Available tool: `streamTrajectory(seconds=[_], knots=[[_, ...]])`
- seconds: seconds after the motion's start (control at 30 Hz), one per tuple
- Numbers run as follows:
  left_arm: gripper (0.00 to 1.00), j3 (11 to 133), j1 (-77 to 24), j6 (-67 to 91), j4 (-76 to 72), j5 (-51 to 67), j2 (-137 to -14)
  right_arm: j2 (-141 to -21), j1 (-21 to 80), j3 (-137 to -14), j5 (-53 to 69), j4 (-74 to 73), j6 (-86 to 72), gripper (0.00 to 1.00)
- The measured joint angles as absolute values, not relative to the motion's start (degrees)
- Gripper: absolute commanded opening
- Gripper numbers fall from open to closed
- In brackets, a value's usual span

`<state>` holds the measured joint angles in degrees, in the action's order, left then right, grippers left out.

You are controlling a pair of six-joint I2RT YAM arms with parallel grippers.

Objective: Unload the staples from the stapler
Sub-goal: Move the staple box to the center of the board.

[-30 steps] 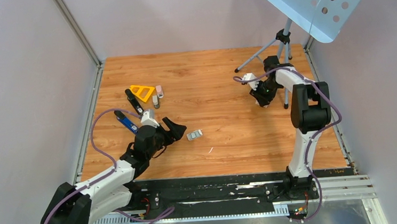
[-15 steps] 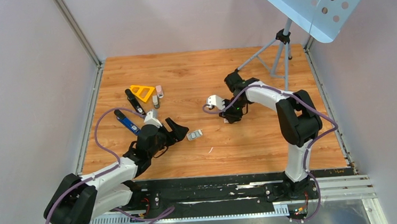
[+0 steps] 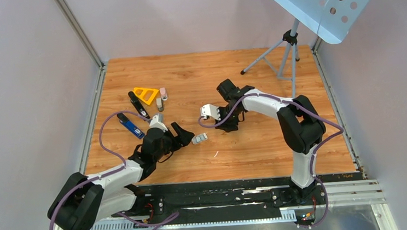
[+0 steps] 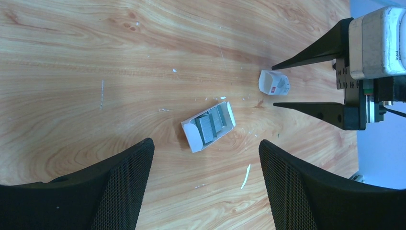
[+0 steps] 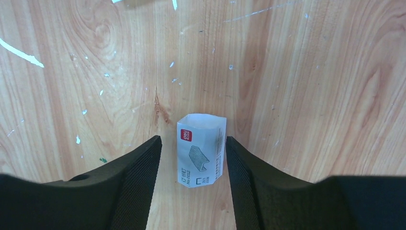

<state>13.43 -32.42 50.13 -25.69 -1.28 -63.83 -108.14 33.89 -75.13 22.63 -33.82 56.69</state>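
Overhead view of a wooden worktop [image 3: 258, 143] with two arms I am steering. My left pincer [image 4: 206, 146] hangs wide open and empty over an open tray of staples [image 4: 208, 125]. The tray lies flat near the middle of the worktop, and the pincer is lined up as if to take it. My right pincer [image 5: 193, 140] reaches in from the far right. Its jaws are apart, one on each side of a white staple-box sleeve [image 5: 201, 149] that lies flat on the wood just beside the tray. I judge the sleeve is not gripped.

The stapler [image 3: 136, 104], which I take to be the black bar at the left, lies well apart from both pincers and is untouched. A blue tool [image 3: 131, 125] lies near it, with a yellow triangle [image 3: 146, 93] and two small pieces [image 3: 162, 97] beyond. The left arm lies between the tray and the stapler, and the two pincers point towards each other at close quarters. I judge a collision to be the main risk. A tripod [image 3: 281, 54] stands at the far right.
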Motion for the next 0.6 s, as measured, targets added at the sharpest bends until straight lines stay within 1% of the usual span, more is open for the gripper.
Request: streamTrajectory(seconds=[0.17, 0.33, 0.37, 0.4, 0.43, 0.47, 0.53, 0.6], knots=[[0.84, 13.43, -32.42, 50.11, -25.74, -1.10, -63.99, -107.72, 32.88, -75.13, 22.98, -34.63, 56.64, 0.57], [0.99, 13.43, -32.42, 49.71, -25.65, -1.10, -63.66, -104.20, 30.11, -75.29, 24.88, -36.73, 57.76, 0.58], [1.00, 13.43, -32.42, 49.63, -25.58, -1.17, -63.13, -102.74, 29.69, -76.01, 25.69, -37.93, 58.04, 0.59], [1.00, 13.43, -32.40, 49.47, -25.58, -1.28, -62.59, -102.17, 29.15, -76.53, 25.98, -38.37, 58.08, 0.67], [1.00, 13.43, -32.40, 49.36, -25.52, -1.50, -61.84, -101.51, 28.67, -77.89, 26.87, -39.18, 58.06, 0.94], [1.00, 13.41, -32.38, 49.23, -25.50, -1.69, -60.95, -101.06, 28.21, -79.42, 27.99, -39.44, 57.91, 0.99], [1.00, 13.28, -32.36, 49.01, -25.45, -2.11, -59.20, -100.77, 27.44, -82.04, 30.28, -38.50, 55.29, 1.00], [1.00, 12.86, -32.29, 48.66, -25.47, -2.55, -57.47, -102.69, 26.59, -86.43, 34.00, -40.58, 53.52, 1.00]])
